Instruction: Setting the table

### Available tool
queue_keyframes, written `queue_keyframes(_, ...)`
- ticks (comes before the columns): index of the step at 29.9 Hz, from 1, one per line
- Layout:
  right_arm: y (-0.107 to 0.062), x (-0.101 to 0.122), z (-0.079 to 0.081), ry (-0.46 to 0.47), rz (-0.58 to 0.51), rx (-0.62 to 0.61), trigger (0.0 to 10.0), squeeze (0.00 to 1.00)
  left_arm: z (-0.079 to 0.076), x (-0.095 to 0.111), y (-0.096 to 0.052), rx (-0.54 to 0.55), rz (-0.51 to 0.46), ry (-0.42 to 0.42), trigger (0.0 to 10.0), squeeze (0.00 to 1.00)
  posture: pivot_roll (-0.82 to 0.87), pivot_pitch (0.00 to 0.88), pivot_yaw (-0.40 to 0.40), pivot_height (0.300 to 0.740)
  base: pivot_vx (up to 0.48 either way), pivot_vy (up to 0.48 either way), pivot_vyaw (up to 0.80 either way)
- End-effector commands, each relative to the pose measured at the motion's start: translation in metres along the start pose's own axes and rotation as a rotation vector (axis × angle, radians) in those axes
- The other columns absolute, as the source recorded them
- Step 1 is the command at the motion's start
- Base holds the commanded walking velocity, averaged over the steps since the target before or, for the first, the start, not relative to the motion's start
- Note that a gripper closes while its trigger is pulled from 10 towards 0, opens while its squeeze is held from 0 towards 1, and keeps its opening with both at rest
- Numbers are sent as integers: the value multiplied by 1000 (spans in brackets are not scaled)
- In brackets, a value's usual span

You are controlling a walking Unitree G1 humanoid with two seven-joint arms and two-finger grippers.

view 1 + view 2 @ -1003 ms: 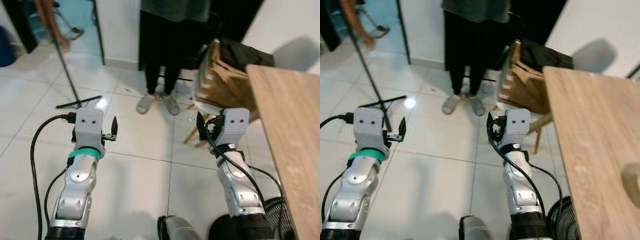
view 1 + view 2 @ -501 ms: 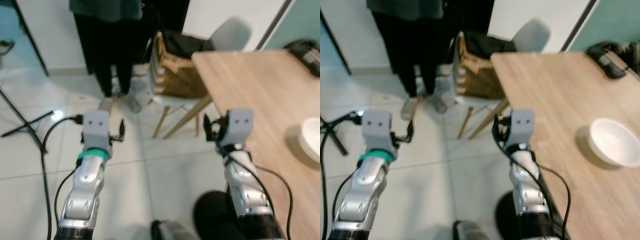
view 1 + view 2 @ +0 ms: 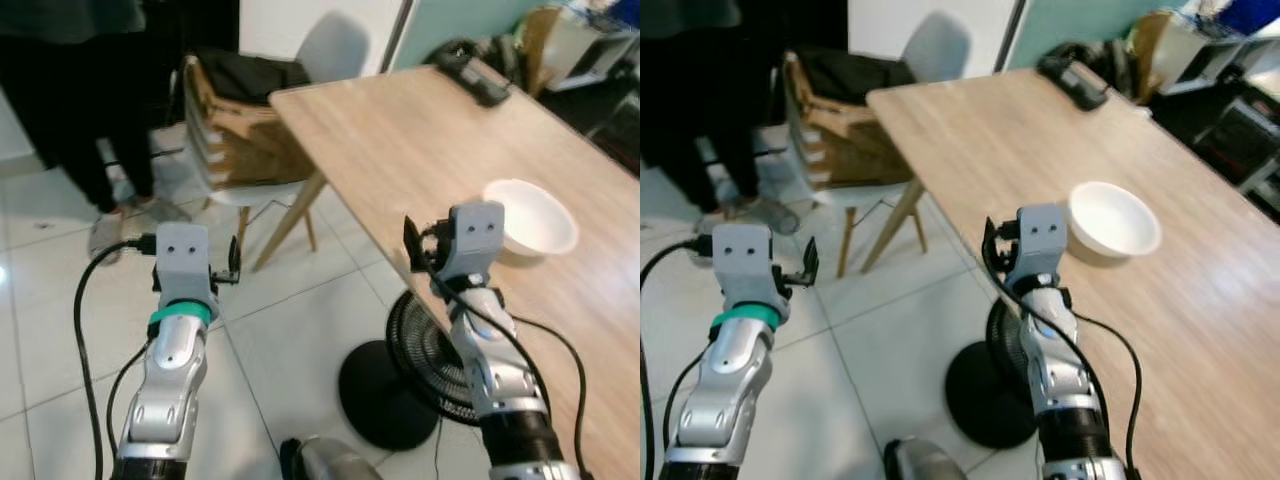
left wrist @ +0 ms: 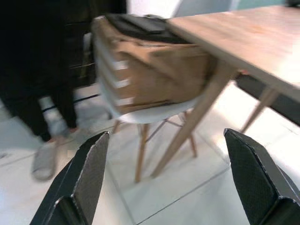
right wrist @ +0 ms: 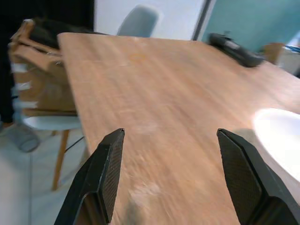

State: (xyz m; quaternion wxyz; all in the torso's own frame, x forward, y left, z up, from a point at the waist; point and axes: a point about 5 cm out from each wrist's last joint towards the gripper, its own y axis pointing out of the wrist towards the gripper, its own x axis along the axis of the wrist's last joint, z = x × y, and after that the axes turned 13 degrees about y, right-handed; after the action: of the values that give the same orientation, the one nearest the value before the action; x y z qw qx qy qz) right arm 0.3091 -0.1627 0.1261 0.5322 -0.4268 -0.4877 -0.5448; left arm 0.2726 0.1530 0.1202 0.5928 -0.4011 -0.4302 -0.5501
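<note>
Round white bowl [image 3: 1114, 218] (smooth) on wood-grain table [image 3: 970, 120]

White bowl [image 3: 1114, 219]: round, plain, shallow, standing upright with its open side up and its inside bare. It rests on the wooden table [image 3: 980, 130], around the middle of the table's width, and casts a soft shadow on the wood beside it. In the right wrist view the rim of the bowl [image 5: 280, 140] appears as a blurred pale curve on the light-brown tabletop [image 5: 140, 93].
</note>
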Motion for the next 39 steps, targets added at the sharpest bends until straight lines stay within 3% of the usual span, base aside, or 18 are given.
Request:
queue_keyframes(1,-3,-7,-4,16,16,-38,10000,0,0,-4,1,-21,18,18,10000,0,-78,0,-28,740,0,0,-800)
queue_keyframes(4,-2,-10,1,58,-24,-95,10000,0,9,4,10,-80,-16,81,10000,0,-67,0,60,740,0,0,-800)
queue_keyframes(10,-1,-10,3,72,-40,-120,10000,0,14,8,15,-101,-30,107,10000,0,-69,0,99,740,0,0,-800)
queue_keyframes(13,-1,-3,6,71,-86,-146,10000,0,18,16,27,-132,-54,136,10000,0,-92,0,156,740,0,0,-800)
queue_keyframes(26,-3,3,-1,59,-126,-189,10000,0,11,25,32,-173,-87,137,10000,0,-112,0,162,740,0,0,-800)
queue_keyframes(39,6,16,2,24,-177,-167,10000,0,8,36,34,-152,-120,112,10000,0,-105,0,111,740,0,0,-800)
